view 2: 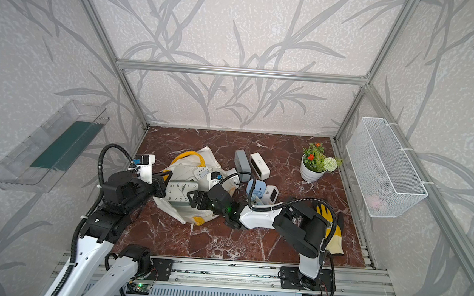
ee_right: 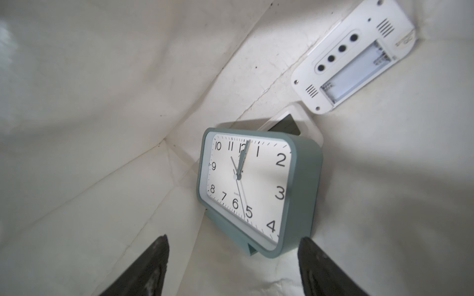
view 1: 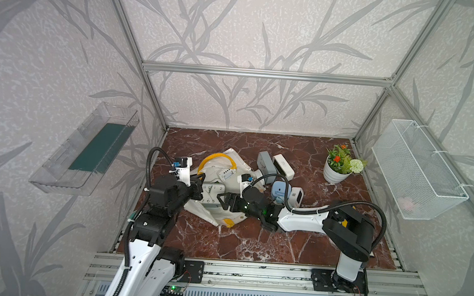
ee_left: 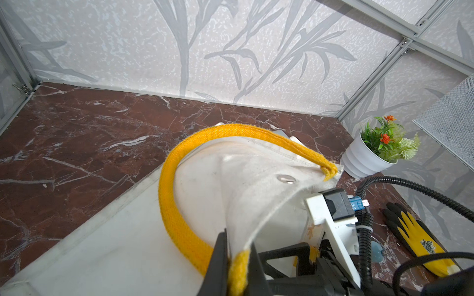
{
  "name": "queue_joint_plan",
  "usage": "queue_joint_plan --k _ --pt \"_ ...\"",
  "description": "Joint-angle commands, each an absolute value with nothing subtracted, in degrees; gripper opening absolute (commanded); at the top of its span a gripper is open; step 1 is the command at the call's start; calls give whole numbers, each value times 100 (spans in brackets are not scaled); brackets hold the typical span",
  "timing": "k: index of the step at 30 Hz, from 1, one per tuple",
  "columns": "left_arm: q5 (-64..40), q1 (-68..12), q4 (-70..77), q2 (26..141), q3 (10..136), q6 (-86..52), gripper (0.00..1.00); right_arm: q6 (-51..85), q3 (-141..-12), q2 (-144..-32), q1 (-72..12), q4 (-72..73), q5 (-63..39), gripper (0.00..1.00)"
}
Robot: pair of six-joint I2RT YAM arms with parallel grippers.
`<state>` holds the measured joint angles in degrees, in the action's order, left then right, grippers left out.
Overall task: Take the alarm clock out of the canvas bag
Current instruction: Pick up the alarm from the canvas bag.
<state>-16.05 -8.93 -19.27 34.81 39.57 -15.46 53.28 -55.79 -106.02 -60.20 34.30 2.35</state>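
1. The alarm clock (ee_right: 256, 189), a teal case with a white dial, is inside the canvas bag (view 1: 197, 210). It rests on the cloth lining, tipped over on its stand. So the main step is not yet done.
2. The right gripper (ee_right: 233, 239) is released. Its jaws stand wide on either side of the clock's lower end, close to it, and no contact shows. In both top views it points into the bag's mouth.
3. Also in the bag are a white digital clock (ee_right: 354, 61), back up with an open battery bay, and a flat white device (ee_right: 289, 123) partly under the teal clock.
4. The left gripper (ee_left: 237, 252) is clenched on the bag's rim, where a yellow strap handle (ee_left: 174, 205) is sewn on. It holds the mouth up and open. That supporting step looks done.
5. The bag lies on its side toward the left edge of the desk (view 1: 252, 241), about midway between front and back.
6. Outside the bag, toward the middle, lie a grey clock (view 1: 266, 162), a white clock (view 1: 284, 166) and a blue clock (view 1: 278, 191). A potted plant (view 1: 334, 175) stands near the far right corner, and a glove (view 2: 330, 232) lies by the right edge.
7. Left to do, as I judge it: close on the clock, lift it clear of the mouth and set it on the desk.
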Motion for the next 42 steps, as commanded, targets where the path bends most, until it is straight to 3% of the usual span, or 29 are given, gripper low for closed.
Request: queue_joint_plan --k 1,21,35,42 --pt "-1813 -897 -1712 3414 4074 -1503 0 5161 -5869 -10787 -5902 3280 315 81" --pt "-1875 -897 -1679 3424 4069 -1503 0 5276 -6373 -11608 -5607 3094 140 81" --pt "-1907 -896 -1635 3423 4061 -1520 0 5807 -6616 -12380 -5552 4105 -342 86" --pt "-1864 -897 -1617 3478 4080 -1529 0 5788 -6381 -12209 -5599 4188 -10 85"
